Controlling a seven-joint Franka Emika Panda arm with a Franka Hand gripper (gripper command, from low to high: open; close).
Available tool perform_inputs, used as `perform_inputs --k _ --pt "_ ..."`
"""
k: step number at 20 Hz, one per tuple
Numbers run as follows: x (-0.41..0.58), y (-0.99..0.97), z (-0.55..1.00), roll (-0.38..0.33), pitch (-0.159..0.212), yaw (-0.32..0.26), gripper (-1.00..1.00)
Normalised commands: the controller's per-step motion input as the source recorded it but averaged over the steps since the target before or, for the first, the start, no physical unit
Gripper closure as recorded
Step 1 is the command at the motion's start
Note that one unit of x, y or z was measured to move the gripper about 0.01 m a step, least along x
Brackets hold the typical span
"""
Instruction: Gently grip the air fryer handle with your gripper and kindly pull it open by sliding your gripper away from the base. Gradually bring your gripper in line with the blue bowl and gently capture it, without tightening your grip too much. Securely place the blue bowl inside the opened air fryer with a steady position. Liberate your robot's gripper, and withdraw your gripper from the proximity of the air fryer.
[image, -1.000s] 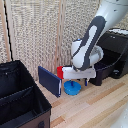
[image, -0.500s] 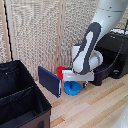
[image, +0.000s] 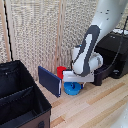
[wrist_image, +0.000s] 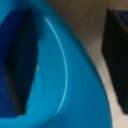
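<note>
End effector (image: 74, 83) straddles blue bowl (image: 73, 89) rim, w/ table top alongside.

Just under the pincer (image: 75, 83), the blue bowl (image: 73, 89) looks like smooth, slightly glossy plastic. The table top beneath is pale wood with visible grain. Behind the pincer, the air fryer (image: 112, 54) looks matt black.

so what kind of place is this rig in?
Probably an indoor lab or test room done up like a home, not a real kitchen. A white robot arm works over a light wood table top, pale woven screens form the backdrop, and an air fryer sits on the table top.
</note>
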Motion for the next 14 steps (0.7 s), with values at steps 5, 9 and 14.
perform_inputs --k 5,9,14 --pt "0.038 0.0 -0.03 0.0 0.016 0.067 1.0" --pt "0.161 0.0 0.4 -0.014 0.035 -0.039 1.0" --pt "0.402 0.0 0.79 -0.014 0.011 -0.046 1.0"
